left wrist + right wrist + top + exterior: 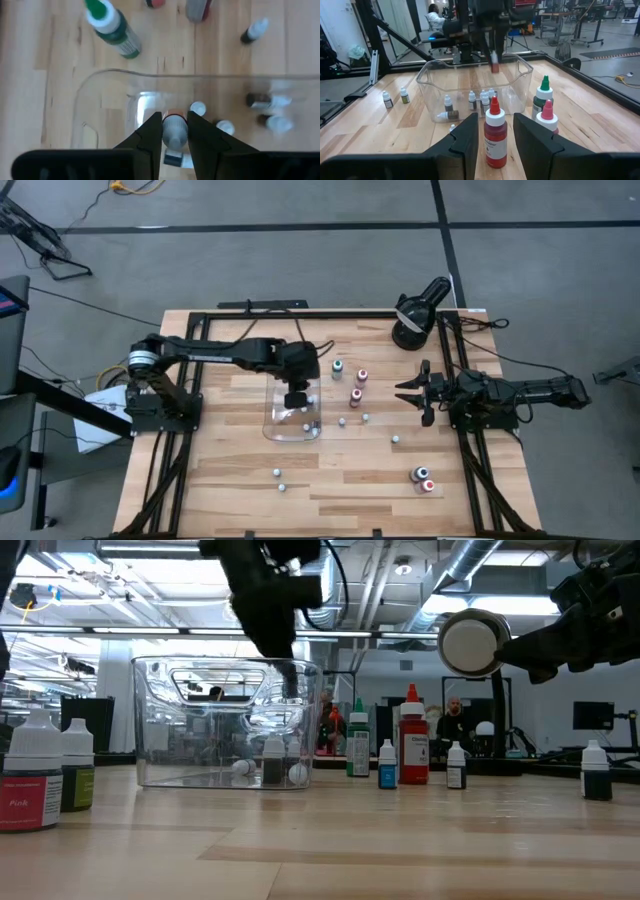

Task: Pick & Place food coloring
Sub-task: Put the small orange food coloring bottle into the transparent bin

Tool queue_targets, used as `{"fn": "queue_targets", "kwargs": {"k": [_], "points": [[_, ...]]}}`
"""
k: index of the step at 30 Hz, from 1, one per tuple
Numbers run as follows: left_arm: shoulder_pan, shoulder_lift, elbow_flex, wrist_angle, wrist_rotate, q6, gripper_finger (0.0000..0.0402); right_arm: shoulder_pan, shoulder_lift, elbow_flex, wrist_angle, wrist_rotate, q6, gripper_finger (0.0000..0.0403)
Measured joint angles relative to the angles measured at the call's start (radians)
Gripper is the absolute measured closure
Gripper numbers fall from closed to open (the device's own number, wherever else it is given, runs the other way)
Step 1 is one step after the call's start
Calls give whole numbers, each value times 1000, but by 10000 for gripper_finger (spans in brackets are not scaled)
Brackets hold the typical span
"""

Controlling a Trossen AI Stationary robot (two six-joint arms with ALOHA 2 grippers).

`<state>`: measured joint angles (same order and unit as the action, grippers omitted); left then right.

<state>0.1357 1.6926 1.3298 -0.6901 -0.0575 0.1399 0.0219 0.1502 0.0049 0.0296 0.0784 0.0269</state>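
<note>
While our left gripper (174, 131) hangs over the clear rectangular plastic tray (272, 425), fingers clamped on a tiny white-bodied food coloring bottle (174, 131) with more bottles lying just below, our right gripper (409, 391) waits well aside, fingers apart around nothing.

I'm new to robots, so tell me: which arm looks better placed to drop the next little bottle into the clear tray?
The left. Its gripper holds a small bottle above the clear tray; the right gripper hangs open beside the table's edge.
</note>
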Motion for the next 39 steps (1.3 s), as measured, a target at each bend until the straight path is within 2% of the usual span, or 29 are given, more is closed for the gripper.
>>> {"fn": "queue_targets", "kwargs": {"k": [6, 10, 22, 39], "points": [[4, 78, 11, 0, -5, 173, 333, 0, 0, 0, 0, 0, 0, 290], [4, 112, 11, 3, -50, 221, 333, 0, 0, 0, 0, 0, 0, 290], [-21, 176, 11, 20, -86, 220, 333, 0, 0, 0, 0, 0, 0, 290], [-41, 175, 10, 31, -58, 221, 333, 0, 0, 0, 0, 0, 0, 290]]}}
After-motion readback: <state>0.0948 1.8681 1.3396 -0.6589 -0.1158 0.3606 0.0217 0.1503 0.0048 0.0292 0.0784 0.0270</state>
